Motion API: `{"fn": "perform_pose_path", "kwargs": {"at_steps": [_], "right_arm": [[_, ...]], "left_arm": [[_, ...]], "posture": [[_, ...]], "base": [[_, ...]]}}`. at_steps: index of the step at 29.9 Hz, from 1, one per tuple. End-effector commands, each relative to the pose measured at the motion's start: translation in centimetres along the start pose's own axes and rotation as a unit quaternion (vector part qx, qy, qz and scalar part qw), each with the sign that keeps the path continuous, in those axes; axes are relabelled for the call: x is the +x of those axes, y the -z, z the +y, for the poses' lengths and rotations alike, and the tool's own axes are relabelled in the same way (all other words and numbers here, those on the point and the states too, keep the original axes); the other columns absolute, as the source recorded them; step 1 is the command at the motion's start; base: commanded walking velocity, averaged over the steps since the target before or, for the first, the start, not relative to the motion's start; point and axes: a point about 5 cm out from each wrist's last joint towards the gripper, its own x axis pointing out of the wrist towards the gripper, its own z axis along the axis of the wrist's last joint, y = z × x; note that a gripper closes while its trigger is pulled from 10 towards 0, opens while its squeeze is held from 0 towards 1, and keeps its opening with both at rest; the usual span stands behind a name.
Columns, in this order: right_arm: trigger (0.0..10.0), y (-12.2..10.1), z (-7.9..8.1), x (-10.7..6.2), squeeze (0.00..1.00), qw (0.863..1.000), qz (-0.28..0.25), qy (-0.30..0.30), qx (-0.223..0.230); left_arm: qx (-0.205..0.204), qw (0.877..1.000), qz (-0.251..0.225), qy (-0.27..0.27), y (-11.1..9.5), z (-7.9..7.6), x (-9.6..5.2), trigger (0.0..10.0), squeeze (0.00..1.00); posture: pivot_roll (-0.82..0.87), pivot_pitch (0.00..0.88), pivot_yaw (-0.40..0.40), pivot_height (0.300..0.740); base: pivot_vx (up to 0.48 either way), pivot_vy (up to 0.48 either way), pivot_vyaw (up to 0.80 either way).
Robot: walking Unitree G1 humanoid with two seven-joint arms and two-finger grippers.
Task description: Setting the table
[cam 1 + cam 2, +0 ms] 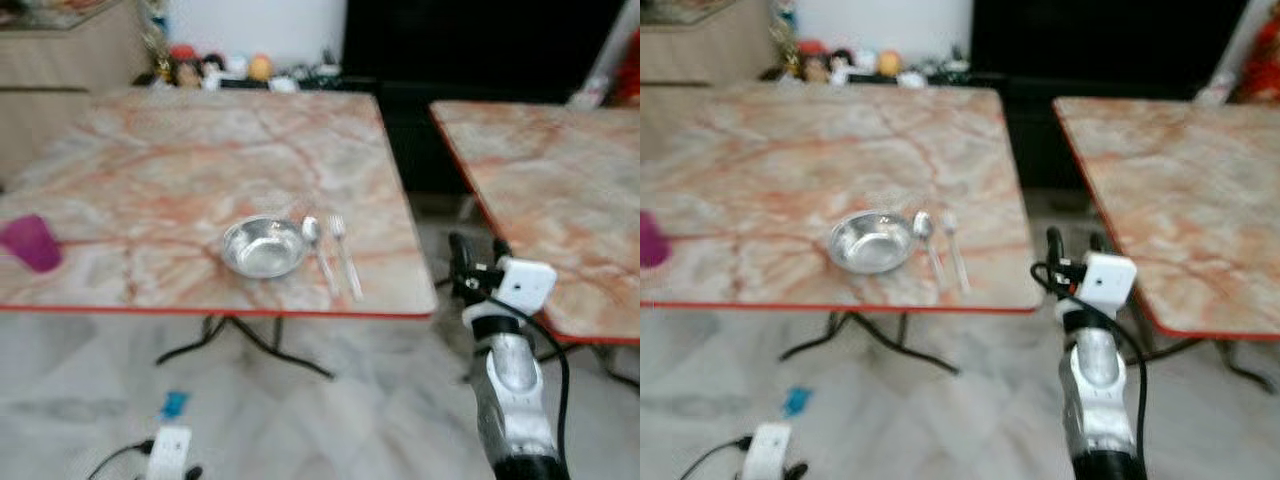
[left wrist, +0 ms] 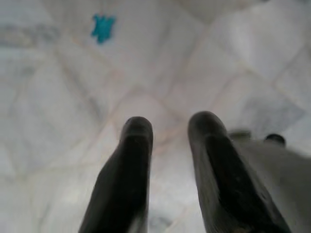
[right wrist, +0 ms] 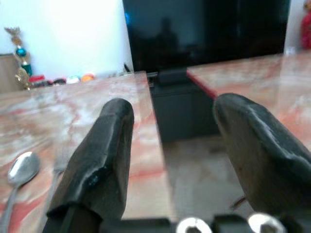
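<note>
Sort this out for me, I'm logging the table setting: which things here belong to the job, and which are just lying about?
Belong to the job:
steel bowl
spoon right of the bowl
fork beside the spoon
purple cup at the table's left edge
right gripper, open, between the two tables

Just lying about:
figurines beyond the table
blue scrap on the floor

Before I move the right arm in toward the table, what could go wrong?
The right claw hangs open in the gap between the two tables, well above the near table's red edge; swinging in too low could clip it. The fork and spoon lie close to that edge beside the bowl, so a bump might knock them off.
</note>
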Motion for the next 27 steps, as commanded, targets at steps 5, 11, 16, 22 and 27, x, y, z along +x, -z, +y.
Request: {"fn": "perform_pose_path", "kwargs": {"at_steps": [5, 11, 16, 22, 27], "right_arm": [[10.0, -0.55, 0.00, 0.37, 0.00, 1.000, -0.011, -0.002, 0.005], [10.0, -0.65, 0.15, 0.42, 0.00, 1.000, -0.014, -0.010, -0.001], [10.0, -0.67, 0.18, 0.42, 0.00, 1.000, -0.015, -0.015, -0.004], [10.0, -0.57, 0.29, 0.55, 0.00, 1.000, -0.010, -0.011, 0.009], [10.0, -0.53, 0.46, 0.54, 0.00, 1.000, -0.009, -0.014, 0.010]], "left_arm": [[0.006, 1.000, -0.004, -0.004, -0.36, 0.36, 0.04, 10.0, 0.00], [0.008, 1.000, -0.004, -0.001, -0.35, 0.23, 0.06, 10.0, 0.00], [0.008, 1.000, -0.003, 0.000, -0.31, 0.08, 0.07, 10.0, 0.00], [0.008, 1.000, -0.005, -0.003, -0.37, 0.08, 0.08, 10.0, 0.00], [0.010, 1.000, -0.006, -0.005, -0.43, 0.15, 0.09, 10.0, 0.00]], "posture": [[0.09, 0.000, -0.047, 0.740], [0.09, 0.000, -0.049, 0.740], [0.09, 0.000, -0.053, 0.740], [0.10, 0.000, -0.054, 0.740], [0.10, 0.000, -0.055, 0.740]], "base": [[0.000, 0.357, 0.00], [0.000, 0.358, 0.00], [0.000, 0.359, 0.22], [0.000, 0.178, 0.00], [0.000, 0.000, 0.00]]}}
